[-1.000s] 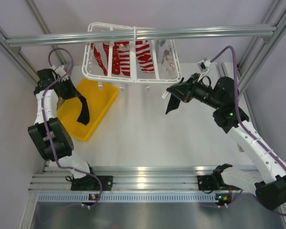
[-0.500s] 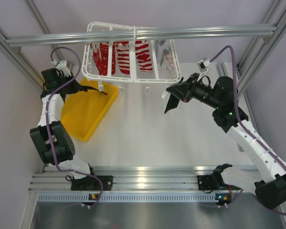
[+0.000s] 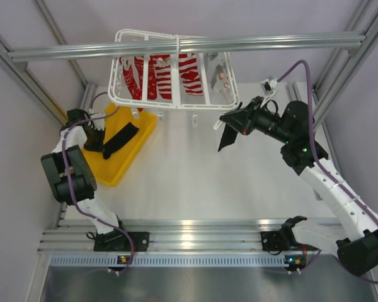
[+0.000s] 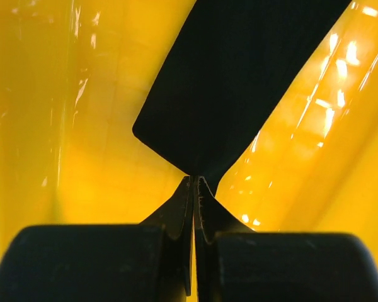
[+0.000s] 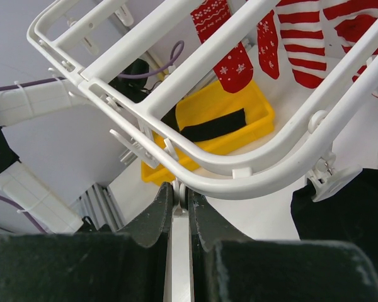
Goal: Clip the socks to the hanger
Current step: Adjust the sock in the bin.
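One black sock (image 3: 121, 139) lies slantwise in the yellow tray (image 3: 110, 167). My left gripper (image 3: 94, 137) is low in the tray and shut on the sock's end. The left wrist view shows the jaws (image 4: 195, 179) pinching the sock (image 4: 239, 82). The white hanger (image 3: 170, 106) hangs from the top bar. My right gripper (image 3: 227, 121) is at its near right corner, shut on a small white clip (image 5: 184, 189) under the hanger's rim (image 5: 252, 173). A second black sock (image 3: 227, 139) hangs from a clip beside the right gripper, and also shows in the right wrist view (image 5: 346, 217).
Red-and-white socks (image 3: 164, 75) and a grey-white garment (image 3: 222, 78) hang on the hanger. An aluminium bar (image 3: 271, 43) crosses above. Frame posts stand at both sides. White tabletop lies between the arms.
My left gripper first swung the dangling sock toward the hanger, then dropped low into the tray, so the sock now lies there. The right arm has not moved.
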